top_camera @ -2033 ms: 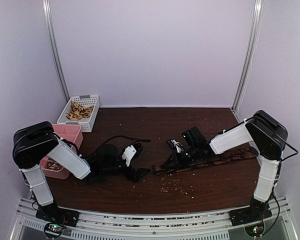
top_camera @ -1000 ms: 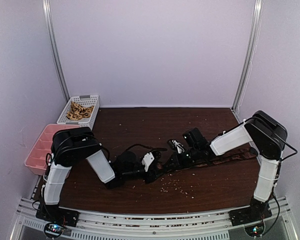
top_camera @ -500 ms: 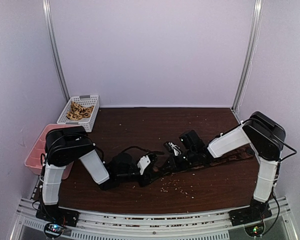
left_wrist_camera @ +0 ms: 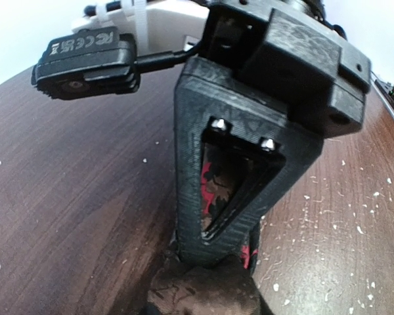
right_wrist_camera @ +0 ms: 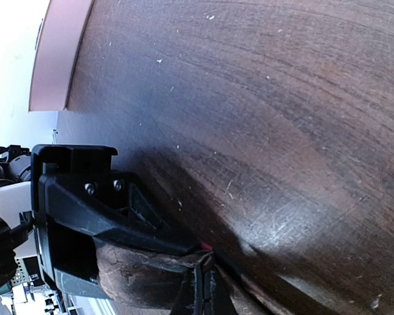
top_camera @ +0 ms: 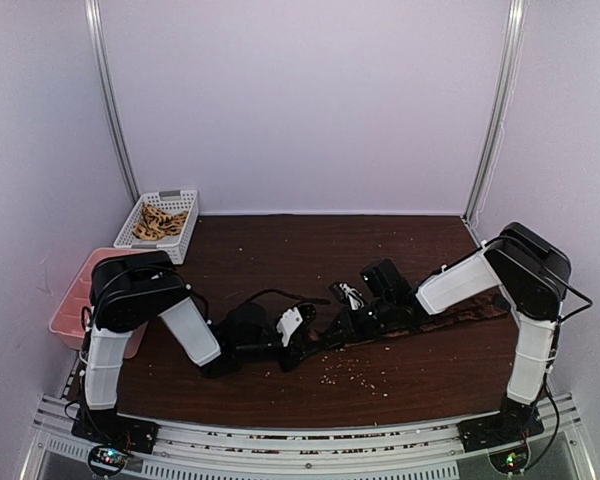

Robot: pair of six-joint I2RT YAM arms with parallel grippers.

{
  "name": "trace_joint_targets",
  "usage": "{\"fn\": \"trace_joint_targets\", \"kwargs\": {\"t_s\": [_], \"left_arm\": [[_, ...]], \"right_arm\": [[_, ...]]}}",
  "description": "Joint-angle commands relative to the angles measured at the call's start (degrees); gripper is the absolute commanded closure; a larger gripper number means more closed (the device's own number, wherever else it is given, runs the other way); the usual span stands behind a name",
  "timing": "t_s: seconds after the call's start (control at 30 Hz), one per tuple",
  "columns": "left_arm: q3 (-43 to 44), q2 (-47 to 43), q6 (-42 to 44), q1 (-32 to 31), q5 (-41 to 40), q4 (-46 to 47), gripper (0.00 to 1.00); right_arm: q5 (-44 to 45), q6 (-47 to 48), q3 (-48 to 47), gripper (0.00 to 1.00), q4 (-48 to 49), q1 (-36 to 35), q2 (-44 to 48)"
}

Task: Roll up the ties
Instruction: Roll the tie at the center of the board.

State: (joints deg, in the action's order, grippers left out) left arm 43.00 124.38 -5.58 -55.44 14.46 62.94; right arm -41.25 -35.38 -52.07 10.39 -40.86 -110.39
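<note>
Two robot arms meet low over a dark wooden table (top_camera: 280, 250), both tips at the left end of a dark brown patterned tie (top_camera: 465, 314). The tie lies flat across the table's right half and runs under the right forearm toward the right wall. The right gripper (top_camera: 342, 326) pinches that end: seen from the left wrist, its fingers (left_wrist_camera: 190, 170) stand pressed together, with red-and-brown fabric showing through the triangular cut-out and bunching out below. The left gripper (top_camera: 304, 349) sits just beside it (touching or nearly so, seen from above). The right wrist view shows one of its black fingers (right_wrist_camera: 118, 216) lying on the crumpled fabric, but whether the pair is clamped or parted cannot be told. Pale crumbs (top_camera: 355, 375) speckle the wood in front of them. At the far left a white basket (top_camera: 169, 193) holds tan bundles (top_camera: 160, 222), with a pink tray (top_camera: 68, 295) just in front of it.
</note>
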Motion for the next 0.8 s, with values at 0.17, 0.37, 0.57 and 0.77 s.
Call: {"fn": "trace_joint_targets", "kwargs": {"t_s": [0.17, 0.37, 0.57, 0.77], "left_arm": [[-1.83, -3.82, 4.35, 0.25, 0.7, -17.13, 0.84], [-0.73, -7.37, 7.66, 0.29, -0.24, -30.64, 0.83], [1.5, -7.56, 8.08, 0.24, -0.8, -35.27, 0.82], [1.57, -7.5, 8.02, 0.24, -1.1, -35.45, 0.81]], "right_arm": [[2.81, 0.48, 2.01, 0.81, -9.1, 2.63, 8.65], [-1.47, -2.77, -0.36, 0.53, -9.56, 1.02, 11.6], [-1.37, -3.19, -3.98, 0.52, -11.15, -2.65, 8.15], [0.15, -1.89, -7.04, 0.57, -12.8, -3.05, 4.1]]}}
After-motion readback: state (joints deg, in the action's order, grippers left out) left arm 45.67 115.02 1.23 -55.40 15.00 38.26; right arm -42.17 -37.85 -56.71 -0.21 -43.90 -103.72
